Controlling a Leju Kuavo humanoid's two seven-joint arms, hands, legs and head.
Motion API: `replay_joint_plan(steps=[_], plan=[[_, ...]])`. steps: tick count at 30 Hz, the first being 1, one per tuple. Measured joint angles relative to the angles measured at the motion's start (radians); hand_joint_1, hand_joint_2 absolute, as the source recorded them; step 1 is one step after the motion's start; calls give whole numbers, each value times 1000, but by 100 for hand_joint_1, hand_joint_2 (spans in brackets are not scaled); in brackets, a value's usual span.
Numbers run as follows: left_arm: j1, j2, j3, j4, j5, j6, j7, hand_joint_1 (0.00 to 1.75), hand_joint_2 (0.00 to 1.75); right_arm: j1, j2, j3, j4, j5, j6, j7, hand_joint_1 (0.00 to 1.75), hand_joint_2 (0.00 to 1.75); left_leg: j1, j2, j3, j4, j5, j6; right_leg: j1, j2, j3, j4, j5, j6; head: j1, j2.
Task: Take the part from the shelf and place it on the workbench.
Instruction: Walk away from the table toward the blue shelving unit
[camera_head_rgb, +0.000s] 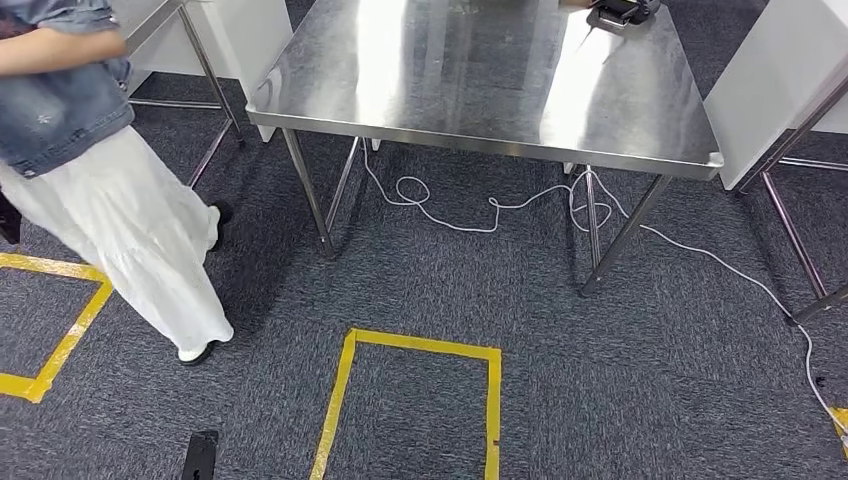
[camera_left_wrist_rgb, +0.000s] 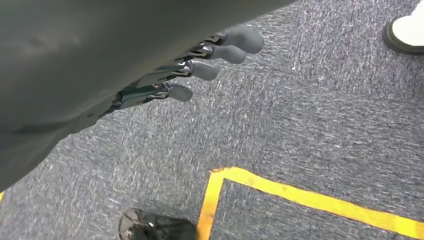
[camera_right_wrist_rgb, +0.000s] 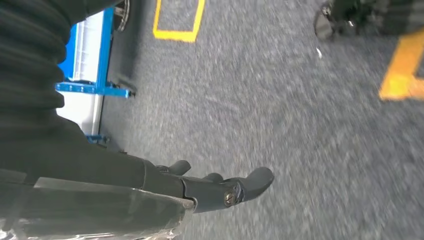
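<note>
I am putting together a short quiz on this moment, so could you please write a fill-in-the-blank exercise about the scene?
1. The tape marking a box on the carpet is ____ in colour.
2. A white cable trails over the carpet under the steel ____.
3. The person walking past wears a long ____ skirt.
4. The left hand hangs over the carpet holding ____.

Missing words: yellow; table; white; nothing
</note>
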Motion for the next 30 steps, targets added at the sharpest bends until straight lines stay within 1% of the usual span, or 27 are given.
replay_joint_plan(steps=[1, 2, 3, 5, 6, 7, 8, 10, 11, 12, 13, 14, 15, 16, 17, 18, 19, 20, 21, 22, 23, 25, 26, 27, 28, 29, 30], plan=[[-4, -1, -2, 0, -3, 0, 2, 0, 0, 3, 4, -3, 0, -1, 0, -4, 0, 175, -1, -4, 47, -63, -15, 2, 1, 1, -9, 7, 3, 5, 0, 0], [-8, -2, -4, 0, -5, 0, 5, 0, 0, 5, 7, -6, 0, -2, -1, -8, 0, 175, -4, -7, 78, -111, -33, 6, 3, 1, -14, 11, 8, 13, 0, 0], [-10, -2, -6, 0, -6, 0, 8, 0, 0, 6, 9, -9, 0, -3, -1, -11, 0, 175, -9, -9, 87, -131, -44, 14, 5, 1, -19, 10, 15, 22, 0, 0], [-11, -3, -9, -1, -7, 0, 11, 0, 0, 9, 12, -14, 1, 0, 0, -12, 0, 175, -14, -6, 80, -141, -31, 37, 7, 2, -23, 8, 25, 41, 1, 0], [-12, -5, -10, -1, -7, 0, 12, 0, 0, 11, 12, -15, 1, 1, 0, -12, 0, 175, -16, -3, 73, -146, -20, 52, 7, 3, -31, 18, 15, 44, 1, 0], [-13, -6, -10, -1, -7, 0, 12, 0, 0, 13, 12, -16, 1, 3, 0, -12, 0, 175, -17, -1, 64, -152, -8, 66, 8, 4, -45, 43, -10, 41, 3, 0], [-14, -7, -10, -1, -8, 0, 12, 0, 0, 14, 12, -18, 2, 4, 1, -12, 0, 175, -18, 2, 51, -156, 6, 78, 7, 4, -66, 90, -50, 33, 4, 0], [-15, -7, -10, -1, -8, 1, 12, 0, 0, 15, 12, -20, 2, 5, 2, -12, 0, 175, -24, 2, 17, -156, 32, 87, 6, 5, -111, 220, -134, 22, 7, 0], [-15, -7, -10, -1, -8, 1, 12, 0, 0, 16, 12, -20, 2, 6, 2, -12, 0, 175, -28, 3, -1, -156, 45, 88, 7, 5, -123, 276, -154, 25, 7, 0], [-15, -8, -10, -1, -8, 0, 12, 0, 0, 16, 12, -21, 2, 6, 2, -12, 0, 175, -31, 3, -19, -156, 59, 88, 7, 5, -120, 305, -151, 33, 7, 0], [-15, -9, -10, -1, -8, 0, 12, 0, 0, 16, 12, -21, 2, 6, 3, -12, 0, 175, -33, 3, -36, -155, 72, 87, 10, 5, -99, 300, -132, 41, 8, 0], [-15, -10, -10, -1, -8, 0, 12, 0, 0, 16, 12, -21, 2, 6, 3, -12, 0, 175, -36, 3, -54, -155, 87, 85, 12, 5, -58, 260, -107, 46, 7, 0], [-16, -10, -10, -1, -8, 0, 12, 0, 0, 15, 12, -21, 2, 6, 3, -13, 0, 175, -38, 3, -67, -154, 100, 83, 15, 5, -1, 191, -94, 43, 7, 0], [-16, -11, -10, -1, -8, 0, 12, 0, 0, 13, 11, -21, 2, 5, 3, -13, 0, 175, -40, 3, -77, -154, 113, 79, 21, 4, 64, 100, -97, 34, 7, 0], [-16, -12, -10, -1, -8, 0, 12, 0, 0, 11, 11, -21, 2, 5, 4, -13, 0, 175, -42, 4, -82, -156, 125, 74, 26, 4, 111, 28, -105, 24, 5, 0], [-17, -12, -10, -1, -9, 0, 12, 0, 0, 10, 11, -21, 2, 6, 5, -13, 0, 175, -43, 5, -82, -160, 137, 69, 31, 4, 138, -20, -115, 14, 4, 0], [-17, -12, -10, -1, -9, 0, 12, 0, 0, 10, 11, -22, 2, 6, 6, -13, 0, 175, -43, 5, -81, -166, 150, 63, 35, 4, 146, -44, -116, 7, 3, 0], [-17, -12, -10, -1, -9, 0, 12, 0, 0, 12, 12, -22, 3, 6, 7, -13, 0, 175, -41, 6, -80, -172, 161, 58, 28, 4, 136, -42, -103, 1, 1, 0], [-15, -12, -10, -1, -10, 0, 12, 0, 0, 13, 12, -22, 4, 6, 7, -12, 0, 175, -38, 5, -84, -169, 153, 52, 22, 3, 128, -44, -91, -6, 1, 0], [-14, -11, -10, -1, -10, 0, 12, 0, 0, 14, 13, -22, 5, 6, 8, -12, 0, 175, -35, 5, -92, -151, 122, 46, 15, 1, 117, -45, -76, -16, 0, 0], [-12, -11, -10, -1, -10, 1, 12, 0, 0, 16, 14, -22, 5, 6, 8, -11, 0, 175, -31, 4, -103, -112, 72, 39, 9, 0, 104, -46, -61, -24, -2, 0], [-11, -10, -10, -1, -14, 0, 12, 0, 0, 18, 15, -22, 6, 5, 8, -10, 0, 175, -24, 2, -126, 21, -47, 24, 10, -2, 76, -43, -33, -31, -5, 0], [-12, -9, -10, -1, -15, 0, 12, 0, 0, 19, 16, -22, 6, 5, 8, -10, 0, 175, -21, 2, -131, 85, -76, 18, 9, -2, 62, -41, -21, -28, -6, 0], [-12, -9, -10, -1, -17, 0, 12, 0, 0, 21, 17, -23, 6, 5, 8, -10, 0, 175, -17, 3, -125, 129, -81, 12, 8, -2, 46, -38, -9, -25, -6, 0], [-12, -8, -10, -1, -18, 0, 12, 0, 0, 22, 18, -23, 6, 5, 8, -10, 0, 175, -13, 3, -101, 134, -64, 8, 6, -2, 30, -33, 1, -20, -6, 0], [-12, -8, -10, -1, -18, 0, 12, 0, 0, 23, 18, -24, 6, 5, 8, -10, 0, 175, -8, 3, -59, 101, -41, 5, 4, -1, 14, -26, 9, -14, -6, 0], [-13, -8, -10, -1, -18, 0, 12, 0, 0, 24, 18, -24, 6, 5, 8, -10, 0, 175, -4, 2, -2, 38, -27, 3, 3, -1, 1, -17, 14, -8, -6, 0]])
